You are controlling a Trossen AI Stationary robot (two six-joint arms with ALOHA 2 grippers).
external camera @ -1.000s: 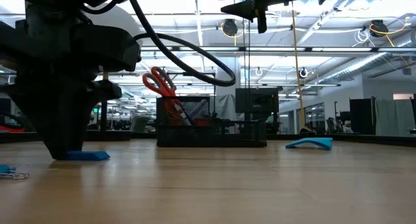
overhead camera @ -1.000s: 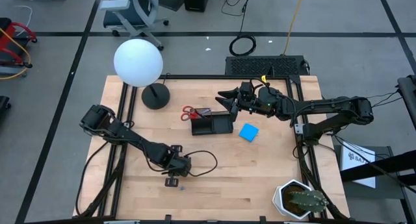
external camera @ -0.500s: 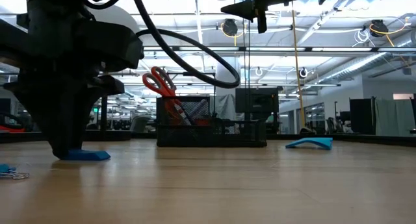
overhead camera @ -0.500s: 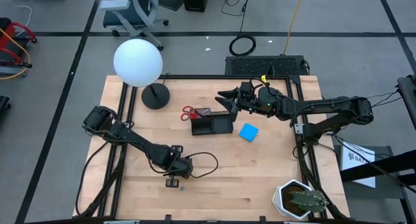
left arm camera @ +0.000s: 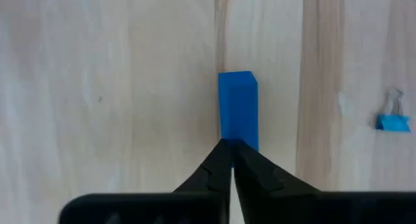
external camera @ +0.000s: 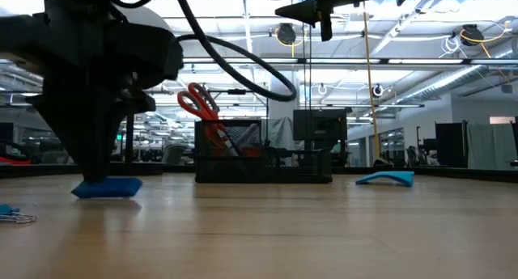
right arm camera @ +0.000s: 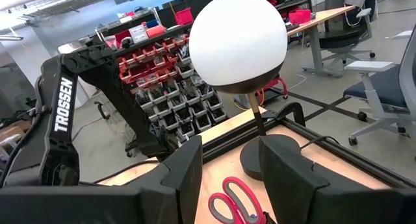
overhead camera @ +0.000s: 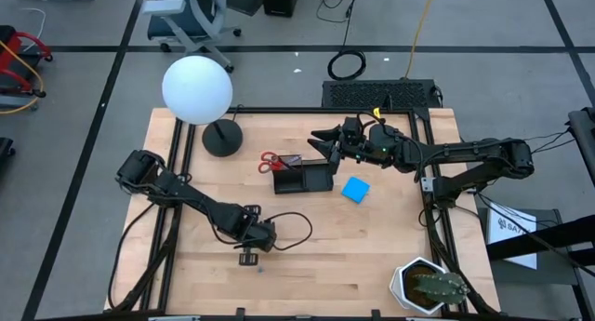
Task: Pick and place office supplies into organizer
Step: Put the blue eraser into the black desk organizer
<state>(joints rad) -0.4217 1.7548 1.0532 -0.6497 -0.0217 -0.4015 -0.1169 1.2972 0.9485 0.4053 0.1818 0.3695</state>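
A small blue eraser-like piece [left arm camera: 238,107] lies on the wood near the table's front left and also shows in the low view [external camera: 107,188]. My left gripper [left arm camera: 231,146] points down over the piece's near end with its fingers shut, and is seen from above too [overhead camera: 247,258]. The black organizer [overhead camera: 304,178] stands mid-table. Red-handled scissors [overhead camera: 271,160] stick out of its left end, handles up. A bright blue pad [overhead camera: 355,189] lies flat to the organizer's right. My right gripper [overhead camera: 319,142] hovers level above the organizer's far side, open and with nothing between its fingers [right arm camera: 231,178]. My left gripper's shut fingertips [left arm camera: 221,160] come from above onto the eraser piece's near end [left arm camera: 239,136], not astride it. The tips hide that end, so I cannot tell whether they touch it. The piece rests on the table.
A blue binder clip [left arm camera: 392,122] lies on the wood close to the eraser piece. A globe lamp [overhead camera: 198,88] on a round black base [overhead camera: 222,138] stands at the far left. A potted cactus [overhead camera: 429,286] sits at the near right corner.
My left gripper has risen a little over the eraser piece. In the low view the piece now shows taller and slightly wider than before, still on the table. My right arm has kept still.
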